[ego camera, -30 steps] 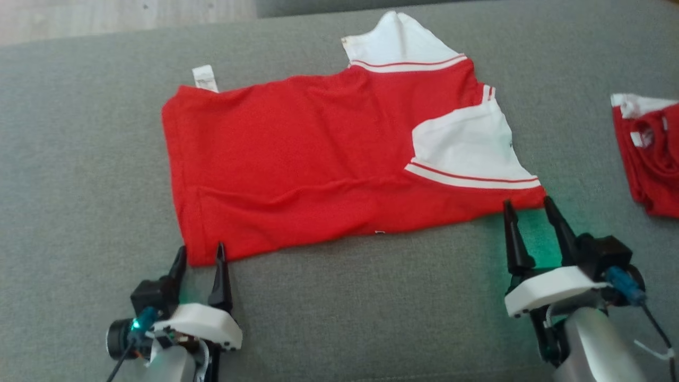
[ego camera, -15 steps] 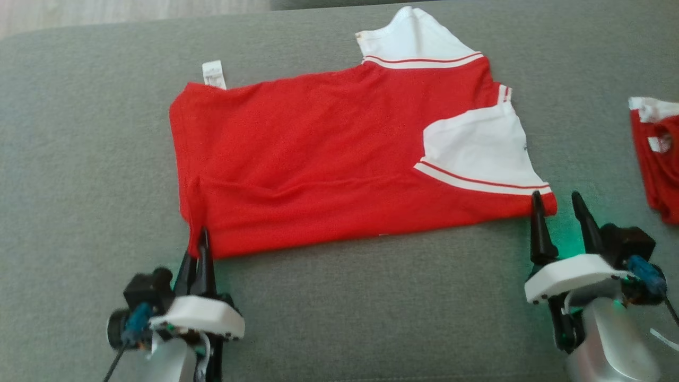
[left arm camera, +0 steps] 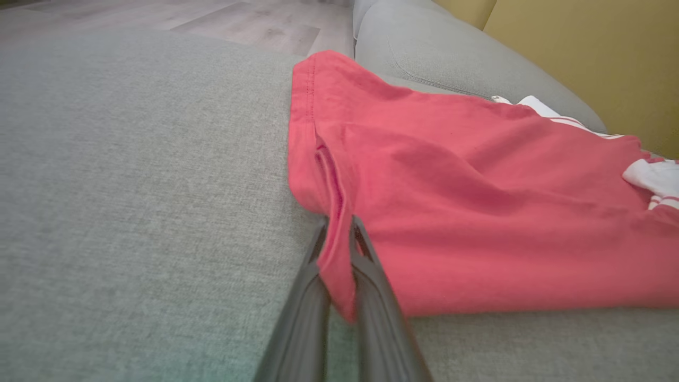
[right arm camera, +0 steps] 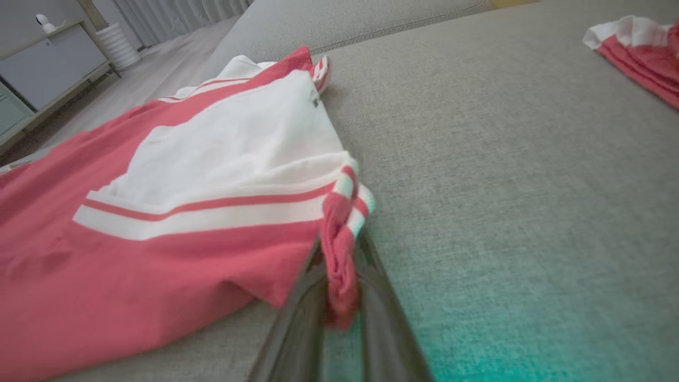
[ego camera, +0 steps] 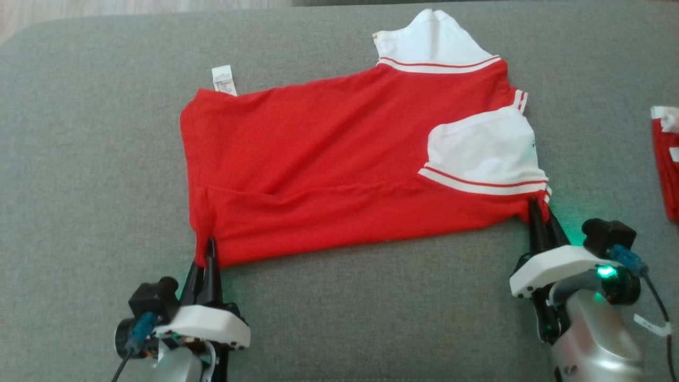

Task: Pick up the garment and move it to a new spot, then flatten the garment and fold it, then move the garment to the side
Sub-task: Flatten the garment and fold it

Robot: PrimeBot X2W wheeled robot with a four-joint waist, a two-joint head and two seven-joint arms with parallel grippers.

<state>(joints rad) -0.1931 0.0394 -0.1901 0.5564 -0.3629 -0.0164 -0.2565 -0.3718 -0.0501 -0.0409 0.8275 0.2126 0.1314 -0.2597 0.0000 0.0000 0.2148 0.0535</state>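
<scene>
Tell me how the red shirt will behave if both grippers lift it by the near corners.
Probably floppy: the shirt bunches where the left gripper and right gripper pinch its corners, so the middle should sag. Likely light: thin cloth lying in soft wrinkles. It may cling to the woven couch rather than slide.

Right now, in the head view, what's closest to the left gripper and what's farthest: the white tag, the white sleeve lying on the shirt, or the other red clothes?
From the left gripper, pinching the red shirt at its near left corner:
1. white tag, ahead at the shirt's far left corner.
2. white sleeve, across the shirt, to the right.
3. other red clothes, at the far right edge.
</scene>
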